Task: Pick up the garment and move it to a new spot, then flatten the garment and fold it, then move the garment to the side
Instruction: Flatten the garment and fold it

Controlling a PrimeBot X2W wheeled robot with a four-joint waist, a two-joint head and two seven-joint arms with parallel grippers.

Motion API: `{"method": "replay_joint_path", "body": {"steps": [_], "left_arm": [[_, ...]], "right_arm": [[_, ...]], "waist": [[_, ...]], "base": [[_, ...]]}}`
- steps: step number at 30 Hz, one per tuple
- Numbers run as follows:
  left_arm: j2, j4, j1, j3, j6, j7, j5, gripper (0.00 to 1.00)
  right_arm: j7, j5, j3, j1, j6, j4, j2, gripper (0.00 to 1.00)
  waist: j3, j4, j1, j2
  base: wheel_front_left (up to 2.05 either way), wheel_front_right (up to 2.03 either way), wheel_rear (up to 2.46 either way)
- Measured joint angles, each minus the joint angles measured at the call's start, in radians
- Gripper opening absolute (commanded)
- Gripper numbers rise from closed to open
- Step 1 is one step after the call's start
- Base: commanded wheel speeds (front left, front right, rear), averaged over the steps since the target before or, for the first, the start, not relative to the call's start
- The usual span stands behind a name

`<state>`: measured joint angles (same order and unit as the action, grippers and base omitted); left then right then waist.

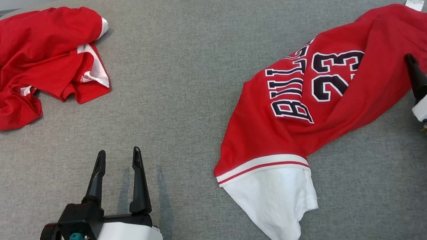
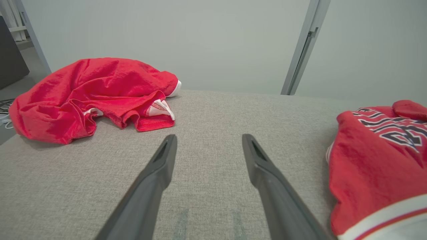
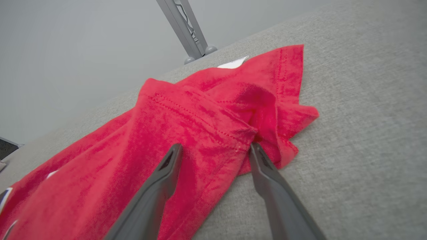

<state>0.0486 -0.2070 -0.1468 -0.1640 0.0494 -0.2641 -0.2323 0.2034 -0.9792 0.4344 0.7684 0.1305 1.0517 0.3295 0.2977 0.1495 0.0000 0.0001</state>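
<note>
**Position of the work.** The numbered red jersey point(image 1: 319, 91) lies crumpled on the right half of the grey padded table point(image 1: 190, 77), with its white lower panel point(image 1: 280, 199) pointing toward the robot. A second red garment point(image 1: 31, 62) sits bunched at the far left corner, well apart from it.

**Right gripper** point(image 3: 216, 146): jaws apart, holding nothing. The fingers straddle a raised fold at the jersey's right-hand edge, by the stitched hem. One finger lies over the cloth. The other appears to sit at the fold's outer edge, just beside bare table.

**Left gripper** point(image 1: 118, 151): jaws apart and empty, over bare table near the robot, clear of both garments.

**Step in hand (judged):** taking hold of the jersey for the pick-up.

**Procedure for a sound grasp:**
1. Advance the tips lower and further in, so the fold sits deep between the fingers.
2. Close on the doubled hem; a single thin layer is likely to slip.
3. Lift slowly. The cloth is limp and will probably trail across the table.
4. If the jersey hangs unevenly, bring the left gripper to the opposite edge.
</note>
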Motion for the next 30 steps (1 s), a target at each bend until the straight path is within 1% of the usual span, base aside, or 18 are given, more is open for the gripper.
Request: {"method": "replay_joint_path", "body": {"steps": [3,8,9,10,11,12,14,17,23,25,26,27,30], "left_arm": [[0.0,0.001,-0.001,0.004,-0.002,0.0,0.01,1.0],[0.0,0.002,-0.005,0.008,-0.006,0.0,0.017,1.0],[0.0,0.002,-0.005,0.01,-0.006,0.0,0.018,1.0],[0.0,0.002,-0.005,0.011,-0.006,0.0,0.02,1.0],[0.0,0.002,-0.005,0.012,-0.006,0.0,0.02,1.0],[0.0,0.002,-0.005,0.013,-0.008,0.0,0.021,1.0],[0.0,0.002,-0.005,0.014,-0.009,0.0,0.021,1.0],[0.0,0.002,-0.006,0.014,-0.008,0.0,0.022,1.0],[0.0,0.003,-0.006,0.012,-0.007,0.0,0.02,1.0],[0.0,0.004,-0.004,0.011,-0.004,0.0,0.017,1.0],[0.0,0.005,0.001,0.01,0.0,0.0,0.014,1.0],[0.0,0.005,0.001,0.01,0.0,0.0,0.014,1.0],[0.0,0.006,0.006,0.01,0.003,0.0,0.007,1.0]], "right_arm": [[-0.001,-0.019,0.022,0.001,0.0,-0.02,0.0,1.0],[0.001,-0.058,0.072,0.0,0.0,-0.088,0.012,1.0],[0.003,-0.063,0.083,0.0,0.0,-0.098,0.017,0.82],[0.006,-0.069,0.092,0.0,0.0,-0.103,0.022,0.49],[0.01,-0.074,0.101,0.0,0.0,-0.108,0.027,0.39],[0.012,-0.078,0.112,0.0,0.0,-0.111,0.032,0.27],[0.019,-0.08,0.134,0.0,0.0,-0.114,0.037,0.0],[0.034,-0.08,0.156,0.002,0.0,-0.111,0.045,0.0],[0.053,-0.086,0.136,0.01,0.0,-0.099,0.047,0.0],[0.054,-0.086,0.111,0.001,0.0,-0.101,0.044,0.0],[0.057,-0.067,0.064,-0.023,0.0,-0.113,0.043,0.0],[0.057,-0.067,0.064,-0.023,0.0,-0.113,0.043,0.0],[0.058,-0.017,-0.017,-0.085,0.0,-0.139,0.04,0.0]], "waist": [[0.007,-0.004,0.0,-0.0001],[0.015,-0.01,0.0,-0.0001],[0.016,-0.011,0.0,0.0],[0.016,-0.013,0.0,0.0],[0.017,-0.014,0.0,0.0],[0.017,-0.016,0.0,0.0],[0.018,-0.018,0.0,-0.0001],[0.018,-0.022,0.0,-0.0001],[0.007,-0.032,0.0,-0.0001],[-0.001,-0.038,0.0,-0.0001],[-0.01,-0.047,0.0,0.0],[-0.01,-0.047,0.0,0.0],[-0.024,-0.062,-0.0001,0.0]], "base": [[0.0,0.0,0.0],[0.0,0.0,0.0],[0.0,0.0,0.0],[0.0,0.0,0.0],[0.0,0.0,0.0],[0.0,0.0,0.0],[0.0,0.0,0.0],[0.0,0.0,0.0],[0.0,0.0,0.0],[0.0,0.0,0.0],[0.0,0.0,0.0],[0.0,0.0,0.0],[0.0,0.0,0.0]]}}
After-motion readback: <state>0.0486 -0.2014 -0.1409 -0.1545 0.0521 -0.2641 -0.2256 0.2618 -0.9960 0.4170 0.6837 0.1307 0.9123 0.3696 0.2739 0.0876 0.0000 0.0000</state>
